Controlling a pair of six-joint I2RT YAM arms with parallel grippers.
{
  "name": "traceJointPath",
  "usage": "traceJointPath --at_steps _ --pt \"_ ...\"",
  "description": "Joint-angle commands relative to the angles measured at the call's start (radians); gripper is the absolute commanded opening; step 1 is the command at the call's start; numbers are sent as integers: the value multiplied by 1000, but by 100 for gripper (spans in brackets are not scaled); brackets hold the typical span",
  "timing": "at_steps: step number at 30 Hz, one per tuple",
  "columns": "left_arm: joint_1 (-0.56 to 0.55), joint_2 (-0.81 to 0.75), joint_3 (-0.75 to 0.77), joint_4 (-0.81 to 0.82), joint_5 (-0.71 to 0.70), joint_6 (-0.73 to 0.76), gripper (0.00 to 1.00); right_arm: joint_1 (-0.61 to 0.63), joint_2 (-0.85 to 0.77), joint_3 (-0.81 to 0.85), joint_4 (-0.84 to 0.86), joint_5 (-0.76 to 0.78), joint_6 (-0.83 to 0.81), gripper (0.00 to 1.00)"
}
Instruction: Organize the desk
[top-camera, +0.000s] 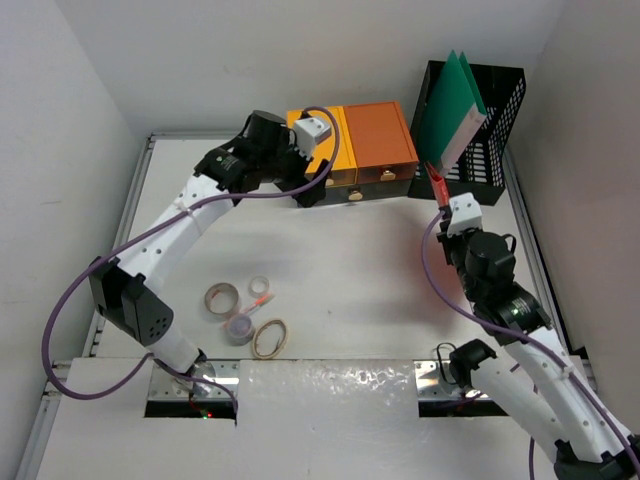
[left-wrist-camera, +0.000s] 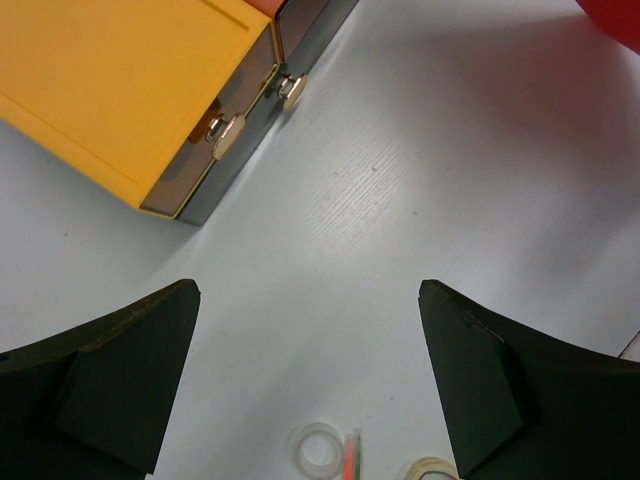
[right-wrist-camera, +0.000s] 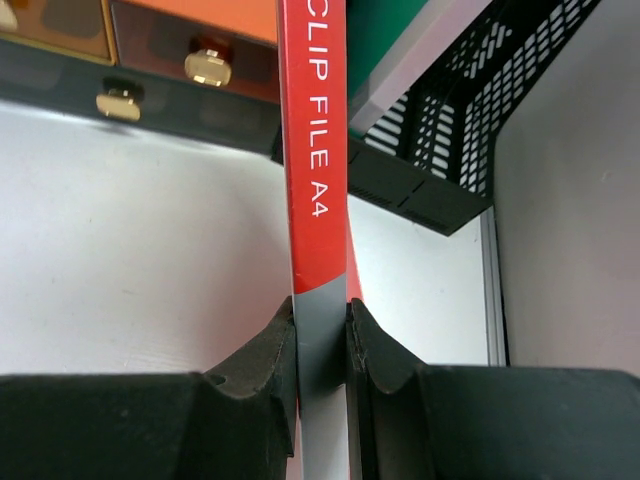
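The large flat white desk (top-camera: 370, 290) with a thin grey metal rim fills the top view, lying level with its wider span running left to right. White walls (top-camera: 90, 120) rise close along its left, far and right edges. A broad bare stretch lies across its middle, between a cluster of small tape rolls (top-camera: 222, 297) near the front left and a drawer box (top-camera: 375, 135) with yellow and orange tops, dark fronts and brass knobs at the far centre. A black mesh basket (top-camera: 495, 150) stands in the far right corner against the rim, holding a green folder (top-camera: 450, 100) that leans left. The left gripper (left-wrist-camera: 310, 300) hangs over bare surface just in front of the drawer box, jaws spread wide with nothing between them. The right gripper (right-wrist-camera: 322, 330) is clamped on the grey end of a red clip file (right-wrist-camera: 312, 150), held edge-on, its long axis pointing away toward the basket's near left corner.
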Motion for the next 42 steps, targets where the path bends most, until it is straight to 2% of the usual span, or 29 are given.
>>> traceJointPath --at_steps 1,9,16,25,29,35,38,42 --pt "15 -38 2 42 -4 10 91 4 -1 79 35 38 33 0" --pt "30 -35 17 39 -4 10 91 6 2 153 20 56 39 0" --pt "56 -110 -64 66 -53 42 91 4 20 279 -20 110 53 0" --pt "99 -170 -123 79 -66 47 91 6 126 542 -104 257 -18 0" --pt "113 -171 -130 77 -64 45 91 6 184 610 -153 350 -72 0" --pt "134 -187 -130 73 -64 47 91 1 296 661 -124 390 -121 0" --pt "140 -199 -144 70 -72 57 91 -26 325 669 -63 366 -144 0" --pt "162 -200 -155 63 -75 73 91 -118 379 728 -35 216 -106 0"
